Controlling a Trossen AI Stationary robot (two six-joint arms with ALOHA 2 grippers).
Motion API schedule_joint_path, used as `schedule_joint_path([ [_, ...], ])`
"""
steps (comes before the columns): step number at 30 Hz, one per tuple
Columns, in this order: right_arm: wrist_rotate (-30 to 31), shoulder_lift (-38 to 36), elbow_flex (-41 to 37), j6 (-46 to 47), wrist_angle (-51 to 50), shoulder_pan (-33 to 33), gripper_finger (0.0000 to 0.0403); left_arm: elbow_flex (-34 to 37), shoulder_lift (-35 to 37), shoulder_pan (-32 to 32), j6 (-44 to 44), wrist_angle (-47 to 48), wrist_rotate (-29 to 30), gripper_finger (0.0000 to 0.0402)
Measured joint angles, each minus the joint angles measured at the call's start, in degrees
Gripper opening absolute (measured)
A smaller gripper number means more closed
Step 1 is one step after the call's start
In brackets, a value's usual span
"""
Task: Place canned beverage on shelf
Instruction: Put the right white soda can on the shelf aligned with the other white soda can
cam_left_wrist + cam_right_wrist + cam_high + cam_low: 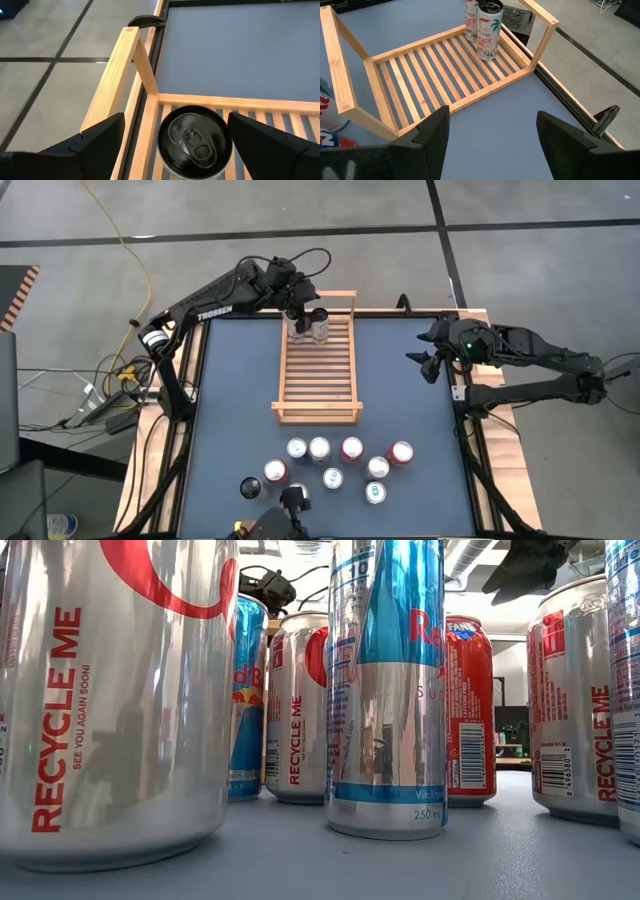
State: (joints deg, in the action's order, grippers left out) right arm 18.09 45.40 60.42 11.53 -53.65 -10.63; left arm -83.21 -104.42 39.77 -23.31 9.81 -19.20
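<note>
The light-wood slatted shelf [318,365] lies at the table's middle, toward the far side. Two cans stand upright on its slats by the far rail: a white can [298,328] and a black-topped can [320,326], which also shows in the right wrist view [490,27]. My left gripper [308,310] is open above the black-topped can [195,142], one finger on either side of its top, with a gap showing on one side only. My right gripper [428,362] is open and empty over the table, to the right of the shelf [445,75].
Several loose cans [335,463] stand upright near the table's front edge and fill the low view [385,690]. A small dark object [250,487] stands at their left. Bare table lies between these cans and the shelf, and to the shelf's left and right.
</note>
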Motion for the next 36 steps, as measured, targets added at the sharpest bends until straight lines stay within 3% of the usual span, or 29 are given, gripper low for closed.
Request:
schedule_joint_path([
  [8,3.16,4.16,0.00,-0.06,4.67,0.00,0.0271,-7.36,0.12,-0.36,-0.10,7.66,-0.53,0.0341],
  [14,6.62,12.44,-2.49,-9.29,18.22,-3.22,0.0271,-12.96,5.75,-0.44,1.00,14.39,-9.15,0.0341],
  [19,-8.79,18.80,-10.66,-15.00,40.39,-13.73,0.0271,-13.18,15.89,-0.63,1.77,16.51,-16.08,0.0341],
  [22,-14.43,23.88,-13.50,-14.31,50.49,-19.09,0.0271,-12.46,22.14,-1.77,2.37,18.39,-17.55,0.0341],
  [25,-16.93,29.94,-13.75,-13.92,58.86,-21.37,0.0271,-9.27,28.70,-4.08,1.73,19.16,-17.18,0.0341],
  [29,-19.04,37.19,-13.50,-13.18,66.68,-21.51,0.0271,-3.31,36.93,-8.05,1.65,18.04,-11.48,0.0341],
  [36,-21.65,46.08,-8.95,-10.91,67.63,-21.14,0.0271,8.18,47.53,-15.10,3.24,11.19,-3.76,0.0341],
])
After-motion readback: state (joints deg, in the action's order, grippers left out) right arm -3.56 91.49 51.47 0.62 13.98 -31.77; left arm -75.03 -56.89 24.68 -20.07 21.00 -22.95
